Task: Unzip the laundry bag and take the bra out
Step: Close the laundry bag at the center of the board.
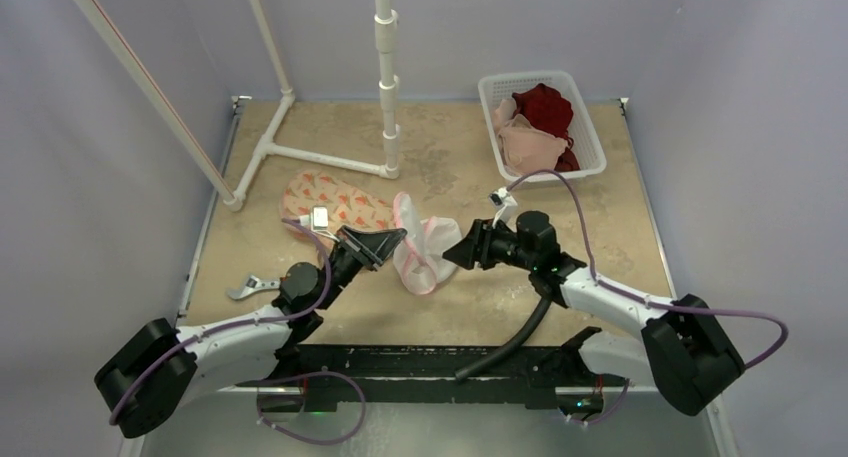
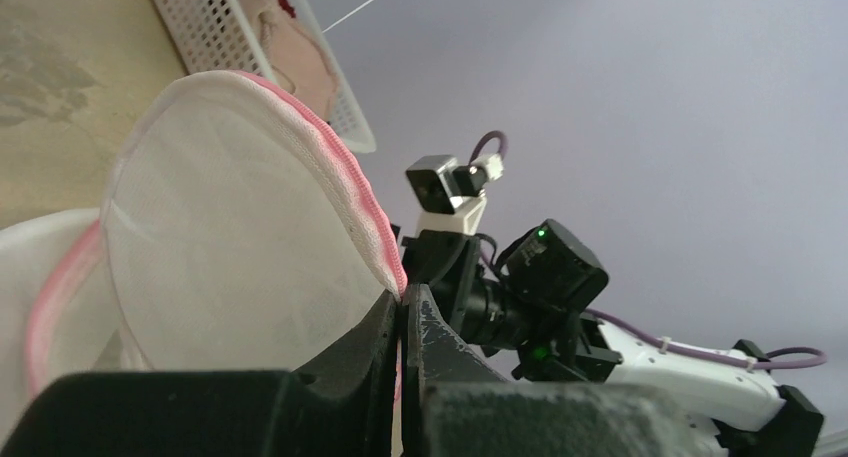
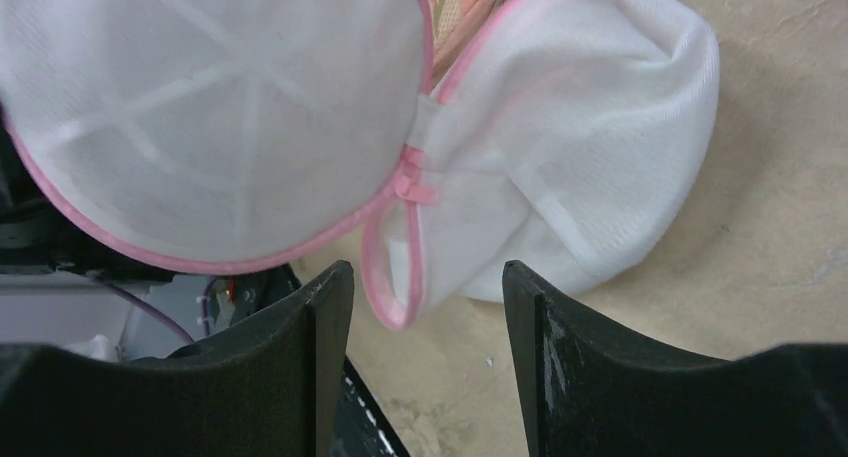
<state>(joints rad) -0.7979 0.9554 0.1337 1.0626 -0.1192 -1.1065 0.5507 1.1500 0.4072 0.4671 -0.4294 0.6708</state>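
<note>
Top camera: high at 6 o'clock, looking down, far.
Left wrist: close, low, facing 2 o'clock.
Right wrist: close, facing 9 o'clock, downward.
Shared: laundry bag, all views.

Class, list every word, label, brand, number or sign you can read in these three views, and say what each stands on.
None: no view shows any readable text.
laundry bag: plain white mesh with pink trim, no label in view.
patterned fabric: orange shapes, not letters.
basket: no markings visible.
</note>
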